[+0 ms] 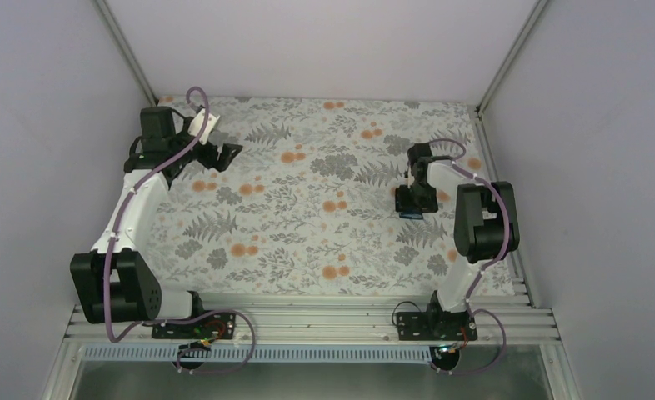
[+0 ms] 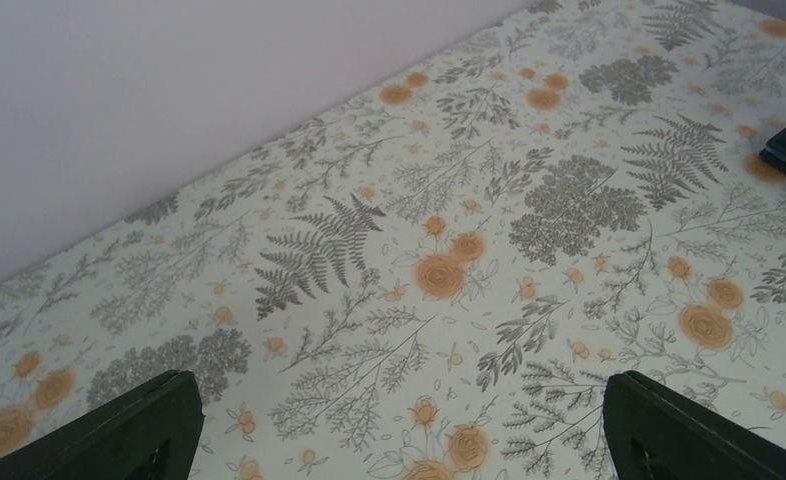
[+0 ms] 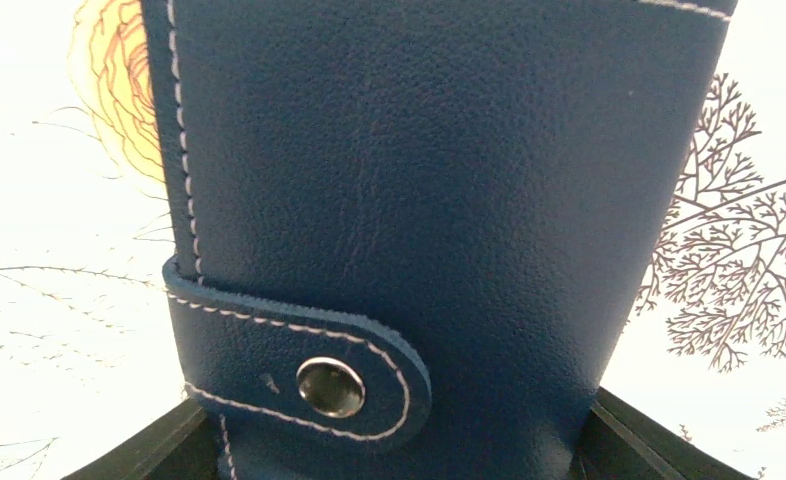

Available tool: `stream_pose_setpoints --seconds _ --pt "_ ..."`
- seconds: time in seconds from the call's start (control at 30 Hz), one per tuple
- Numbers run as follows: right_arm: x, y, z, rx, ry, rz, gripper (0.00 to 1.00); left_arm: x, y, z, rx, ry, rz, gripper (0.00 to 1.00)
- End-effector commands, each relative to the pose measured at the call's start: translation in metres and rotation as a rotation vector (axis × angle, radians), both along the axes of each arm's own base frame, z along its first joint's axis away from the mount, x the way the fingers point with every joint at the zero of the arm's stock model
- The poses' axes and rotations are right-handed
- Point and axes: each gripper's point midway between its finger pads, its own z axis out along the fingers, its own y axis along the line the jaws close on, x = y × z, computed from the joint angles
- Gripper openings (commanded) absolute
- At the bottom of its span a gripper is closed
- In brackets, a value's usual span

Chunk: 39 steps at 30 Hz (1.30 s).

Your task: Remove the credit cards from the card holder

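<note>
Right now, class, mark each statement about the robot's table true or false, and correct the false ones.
1. The card holder is snapped shut. True.
2. A red card lies loose beside the holder. False: no card is in view.
3. The right claw straddles the card holder. True.
4. The left claw grips the card holder. False: it stands open over the floral tablecloth, far from the holder.

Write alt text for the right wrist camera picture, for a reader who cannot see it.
A closed navy blue card holder fills most of the frame, its stitched tab fastened by a metal snap. The dark jaws of the right gripper stand at either side of its lower end, close against it; a pale floral table cover shows behind.
</note>
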Motion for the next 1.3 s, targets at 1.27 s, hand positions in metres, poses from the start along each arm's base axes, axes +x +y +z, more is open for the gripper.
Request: stream_pose_setpoints --seconds 1.27 --pt "-0.031 0.358 0.253 0.168 -1.060 0.957 0.55 -0.082 -0.114 0.033 -0.293 0.254 -0.500 0.78"
